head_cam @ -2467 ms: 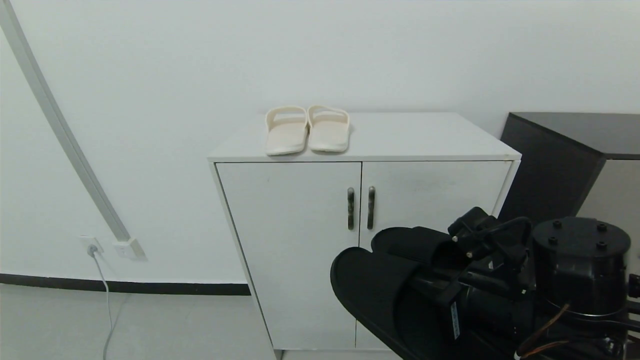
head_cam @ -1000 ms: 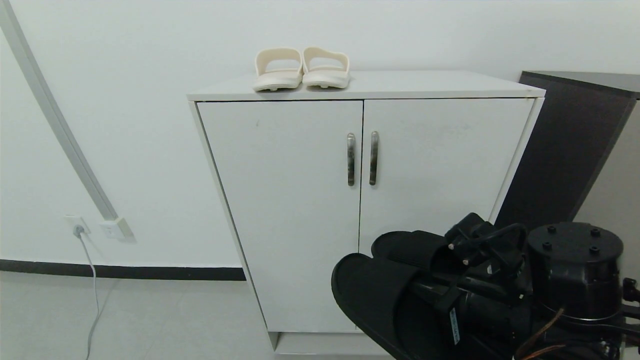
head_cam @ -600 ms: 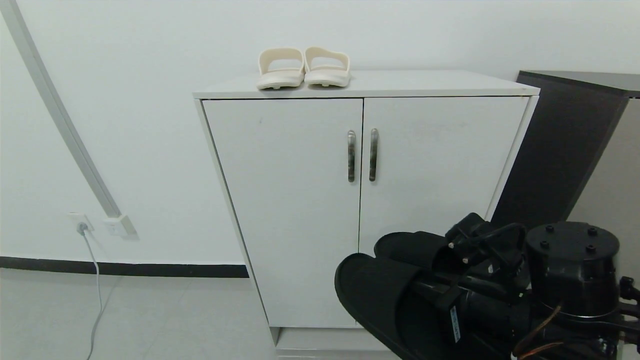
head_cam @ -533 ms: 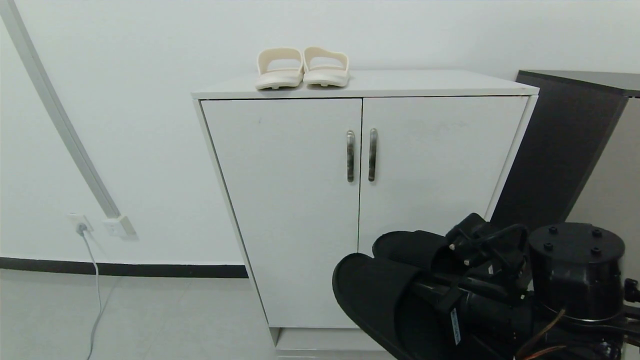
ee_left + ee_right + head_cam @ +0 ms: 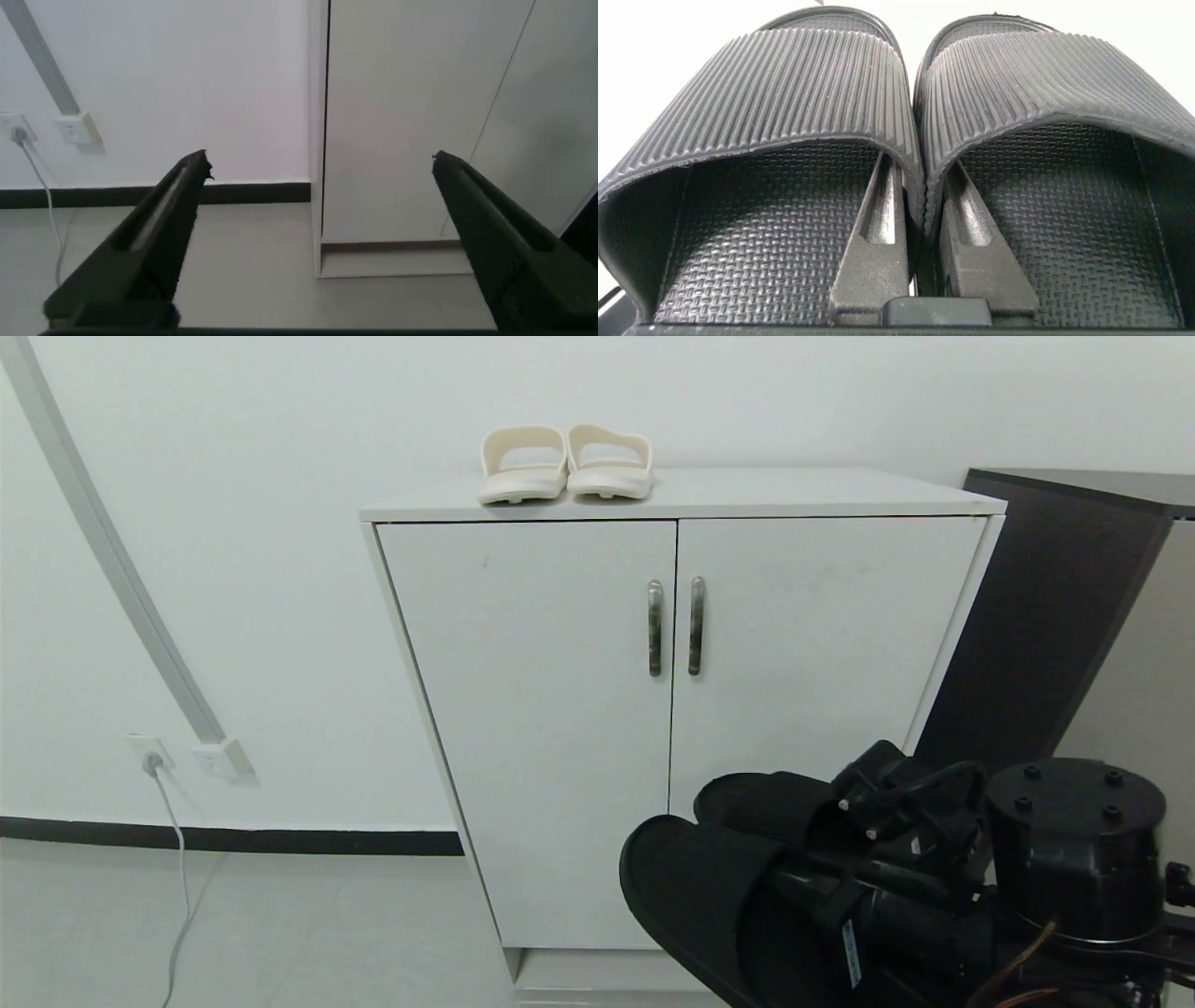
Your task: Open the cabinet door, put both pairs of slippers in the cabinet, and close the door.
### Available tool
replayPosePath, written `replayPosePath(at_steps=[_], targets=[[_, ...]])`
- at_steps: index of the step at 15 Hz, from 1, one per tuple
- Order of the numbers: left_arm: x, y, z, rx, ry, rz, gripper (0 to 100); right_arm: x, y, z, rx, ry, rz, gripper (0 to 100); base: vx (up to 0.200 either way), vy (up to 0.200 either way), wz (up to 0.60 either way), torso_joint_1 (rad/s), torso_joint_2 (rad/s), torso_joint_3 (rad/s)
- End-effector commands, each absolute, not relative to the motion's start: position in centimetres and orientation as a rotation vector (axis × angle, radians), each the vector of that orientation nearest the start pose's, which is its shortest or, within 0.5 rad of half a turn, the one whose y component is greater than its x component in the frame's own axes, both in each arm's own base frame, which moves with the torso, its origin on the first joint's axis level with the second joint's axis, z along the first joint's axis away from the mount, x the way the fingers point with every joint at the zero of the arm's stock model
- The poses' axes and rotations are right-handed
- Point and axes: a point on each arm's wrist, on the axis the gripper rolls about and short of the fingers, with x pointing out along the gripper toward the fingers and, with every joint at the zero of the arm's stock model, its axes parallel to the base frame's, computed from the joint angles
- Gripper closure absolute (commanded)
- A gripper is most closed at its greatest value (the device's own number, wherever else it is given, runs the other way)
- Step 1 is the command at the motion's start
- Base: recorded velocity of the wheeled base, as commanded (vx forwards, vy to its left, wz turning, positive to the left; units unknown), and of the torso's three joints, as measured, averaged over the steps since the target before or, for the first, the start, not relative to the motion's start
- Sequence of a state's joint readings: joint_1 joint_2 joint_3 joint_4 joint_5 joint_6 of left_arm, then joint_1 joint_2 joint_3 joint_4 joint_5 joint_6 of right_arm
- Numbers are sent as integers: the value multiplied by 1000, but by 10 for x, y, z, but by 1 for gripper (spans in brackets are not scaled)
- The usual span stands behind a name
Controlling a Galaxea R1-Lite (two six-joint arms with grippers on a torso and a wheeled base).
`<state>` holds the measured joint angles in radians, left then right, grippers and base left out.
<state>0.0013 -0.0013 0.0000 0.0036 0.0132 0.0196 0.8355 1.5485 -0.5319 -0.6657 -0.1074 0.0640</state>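
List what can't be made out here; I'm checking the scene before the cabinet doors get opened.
Inside of the white two-door cabinet: head view, hidden by its shut doors.
Heel ends of the black ribbed rubber slippers: head view, covered by the right pincer and arm; right wrist view, cut off by the edge.
Footbeds of the cream rubber slippers: head view, seen edge-on, behind their straps.

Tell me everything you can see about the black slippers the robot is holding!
The black slippers are a matching pair that look like rubber or foam, with ribbed straps and criss-cross patterned footbeds. They sit side by side, inner edges pressed together. The right end effector has one finger under each strap, pinching those inner edges between them. The pair is held up in front of the white cabinet, low by its shut right door.
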Motion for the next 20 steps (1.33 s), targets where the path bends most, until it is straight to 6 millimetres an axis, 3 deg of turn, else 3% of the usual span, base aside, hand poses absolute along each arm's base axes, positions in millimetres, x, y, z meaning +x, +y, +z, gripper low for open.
replayPosePath(at_steps=[1, 3, 4, 5, 6, 8, 11, 14, 17, 18, 19, 20], targets=[[-23, 0, 75, 11, 6, 15, 0, 167, 181, 155, -104, 347, 709, 100, 0, 0, 0, 0, 0, 0], [-19, 0, 80, 17, 51, 7, 0, 166, 181, 154, -106, 351, 711, 100, 0, 0, 0, 0, 0, 0], [-16, 0, 94, 6, 60, -19, 0, 166, 181, 154, -106, 351, 711, 100, 0, 0, 0, 0, 0, 0], [-10, -1, 132, -50, 45, -68, 0, 167, 182, 152, -110, 358, 713, 100, 0, 0, 0, 0, 0, 0], [0, -3, 153, -65, 73, -142, 0, 167, 182, 151, -112, 362, 711, 100, 0, 0, 0, 0, 0, 0], [27, -7, 181, -84, 159, -304, 0, 167, 181, 149, -115, 368, 712, 100, 0, 0, 0, 0, 0, 0], [62, -13, 207, -103, 186, -539, 0, 165, 181, 147, -118, 374, 715, 100, 0, 0, 0, 0, 0, 0], [97, -28, 209, -107, 239, -730, 0, 165, 181, 147, -118, 374, 718, 100, 0, 0, 0, 0, 0, 0], [148, -51, 204, -92, 223, -829, 0, 164, 181, 147, -118, 372, 719, 100, 0, 0, 0, 0, 0, 0], [156, -56, 204, -89, 208, -840, 0, 164, 181, 148, -117, 371, 718, 100, 0, 0, 0, 0, 0, 0], [187, -72, 201, -79, 167, -856, 0, 163, 181, 148, -117, 368, 721, 100, 0, 0, 0, 0, 0, 0], [193, -76, 200, -78, 160, -862, 0, 163, 181, 148, -117, 369, 721, 100, 0, 0, 0, 0, 0, 0]])
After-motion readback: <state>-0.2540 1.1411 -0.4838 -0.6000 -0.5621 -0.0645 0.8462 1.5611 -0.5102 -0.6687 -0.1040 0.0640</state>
